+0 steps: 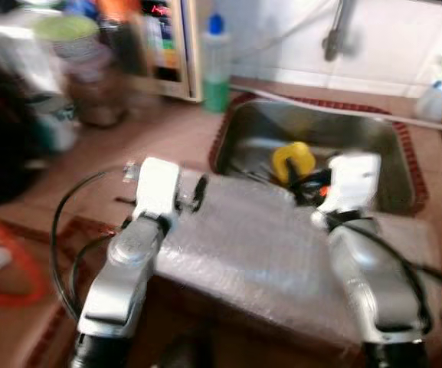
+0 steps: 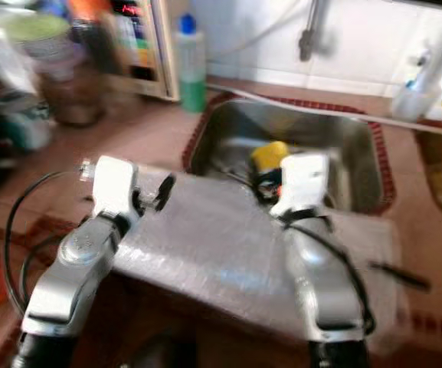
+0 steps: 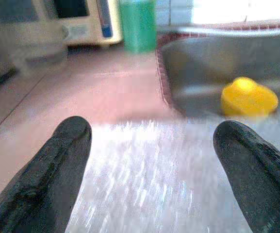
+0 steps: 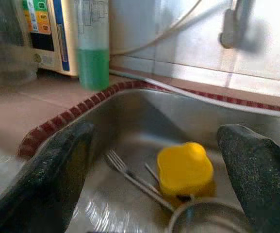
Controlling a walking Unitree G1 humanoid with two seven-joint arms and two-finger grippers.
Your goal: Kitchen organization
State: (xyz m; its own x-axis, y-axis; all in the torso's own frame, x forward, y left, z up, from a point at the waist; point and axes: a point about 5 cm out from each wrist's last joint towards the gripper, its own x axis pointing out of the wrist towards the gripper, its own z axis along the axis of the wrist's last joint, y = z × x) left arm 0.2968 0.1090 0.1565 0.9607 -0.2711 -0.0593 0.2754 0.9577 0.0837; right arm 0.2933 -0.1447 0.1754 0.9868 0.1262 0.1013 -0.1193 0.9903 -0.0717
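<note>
Head views: left gripper [image 1: 194,193] and right gripper [image 1: 312,188] over a plastic sheet [image 1: 259,245]; sink [image 1: 389,165] at 12 o'clock. Left wrist: fingers [image 3: 57,165] spread above the sheet. Right wrist: fingers [image 4: 57,165] spread; yellow cup [image 4: 185,168] and fork [image 4: 130,175] in sink.

Fork [image 4: 130,172], yellow cup [image 4: 185,168] crowding sink [image 4: 144,119]

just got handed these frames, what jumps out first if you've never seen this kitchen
A bright yellow object lies in the steel sink, with a fork beside it. Nearer the robot, a shiny textured sheet covers the counter edge, with the left end effector open above it and the right end effector open over the sink.
</note>
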